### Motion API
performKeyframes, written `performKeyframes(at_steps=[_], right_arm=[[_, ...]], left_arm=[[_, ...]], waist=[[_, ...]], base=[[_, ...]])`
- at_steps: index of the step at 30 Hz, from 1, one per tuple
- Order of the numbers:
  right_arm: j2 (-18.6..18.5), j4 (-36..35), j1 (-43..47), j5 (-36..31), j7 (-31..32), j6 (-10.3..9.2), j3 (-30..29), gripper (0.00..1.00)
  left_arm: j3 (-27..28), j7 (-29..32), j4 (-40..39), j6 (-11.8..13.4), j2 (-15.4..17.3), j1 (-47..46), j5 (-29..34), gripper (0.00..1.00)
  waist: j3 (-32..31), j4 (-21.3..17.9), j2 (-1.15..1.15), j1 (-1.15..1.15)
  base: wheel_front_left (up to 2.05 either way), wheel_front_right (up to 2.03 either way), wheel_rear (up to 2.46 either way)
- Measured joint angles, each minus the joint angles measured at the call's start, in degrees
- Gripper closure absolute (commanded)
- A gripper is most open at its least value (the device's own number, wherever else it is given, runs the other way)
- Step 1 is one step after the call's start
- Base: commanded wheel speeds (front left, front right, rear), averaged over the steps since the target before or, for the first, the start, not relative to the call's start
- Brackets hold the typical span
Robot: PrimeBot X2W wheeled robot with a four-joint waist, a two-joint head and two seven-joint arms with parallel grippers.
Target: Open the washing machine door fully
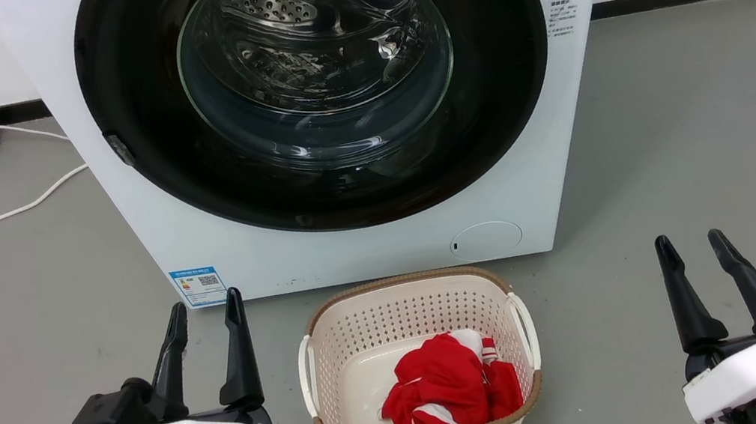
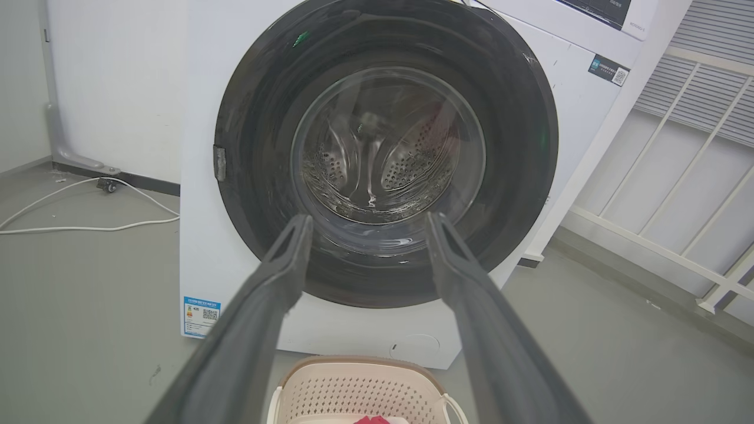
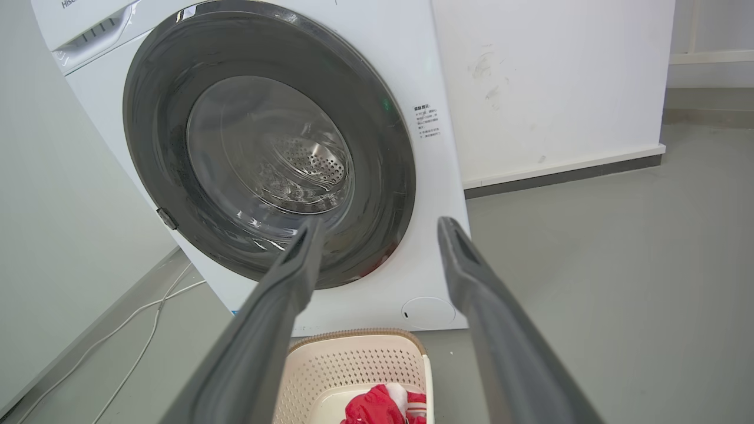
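- Task hasn't really started: the door [image 1: 315,78] sits shut, flush in the front of the washer [image 1: 354,253], filling most of its width.
- Left gripper [image 1: 205,301] and right gripper [image 1: 689,238] hang low, well apart from the door, one on each side of the basket [image 1: 404,280]. Both have their fingers spread and are holding nothing.
- So everything's left, I'd say: reach in, get a hold on the door edge, swing it all the way round.
- Door is a glossy black ring round a bulging clear glass bowl, and you can see the perforated steel drum through it. Looks slick, not much to grab on the face.
- There's a small grey tab [image 1: 119,148] on the ring's left edge. My guess is that's the catch side, but I can't tell for sure.
- Washer body is smooth white, with a round flap [image 1: 486,240] low down.
- Basket is cream perforated plastic with a brown woven rim and a red-and-white cloth [image 1: 450,382] inside. It sits just in front of the washer, maybe in the swing path.
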Motion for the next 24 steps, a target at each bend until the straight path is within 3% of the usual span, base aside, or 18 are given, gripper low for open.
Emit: performKeyframes(at_steps=[24], right_arm=[[0.0,-1.0,1.2,-10.6,0.0,0.00,0.7,0.00]], left_arm=[[-1.6,-3.0,0.0,2.5,1.7,0.6,11.0,0.00]], waist=[[-0.2,0.2,0.00,0.00]], base=[[0.00,0.00,0.00]])
